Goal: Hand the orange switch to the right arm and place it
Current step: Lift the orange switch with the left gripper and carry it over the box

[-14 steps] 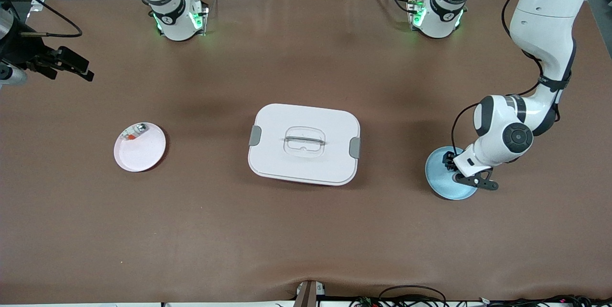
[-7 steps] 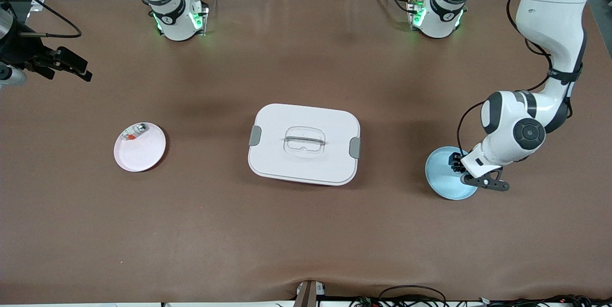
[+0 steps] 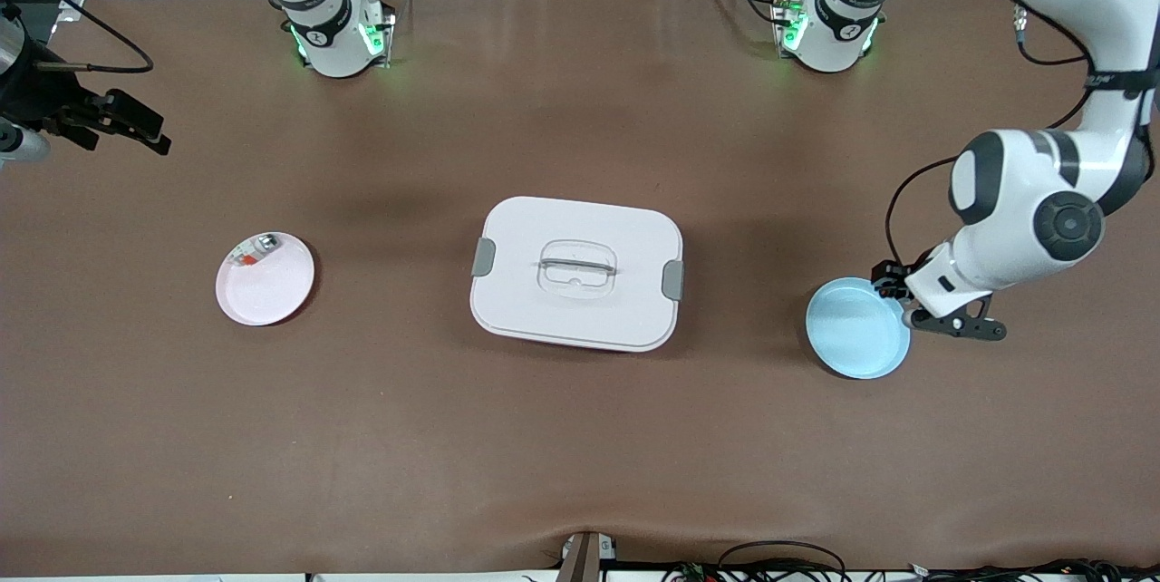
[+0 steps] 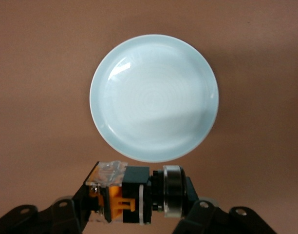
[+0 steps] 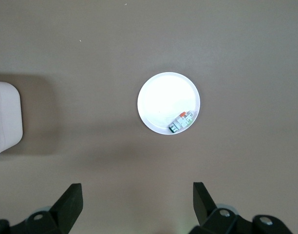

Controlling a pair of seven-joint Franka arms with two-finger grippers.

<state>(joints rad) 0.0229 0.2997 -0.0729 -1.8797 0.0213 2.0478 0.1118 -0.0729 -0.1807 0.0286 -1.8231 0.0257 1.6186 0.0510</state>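
The left gripper (image 4: 139,207) is clenched on the orange switch (image 4: 134,192), held in the air just off the rim of the blue plate (image 3: 856,328) at the left arm's end of the bench. The switch's long axis lies level, spanning finger to finger. The right gripper (image 5: 137,202) waits spread wide, high over the pink plate (image 5: 163,97) near the right arm's end.

Worktop with two plates and a lidded box

A white lidded box (image 3: 576,273) sits mid-worktop (image 3: 580,437), between a pink plate (image 3: 265,279) (a small silvery piece (image 3: 255,250) lies on its rim) toward the right arm's end and a light blue plate (image 3: 857,327) toward the left arm's end. The left gripper (image 3: 942,315) hangs over the blue plate's edge; the right gripper (image 3: 118,124) waits at the worktop's end.
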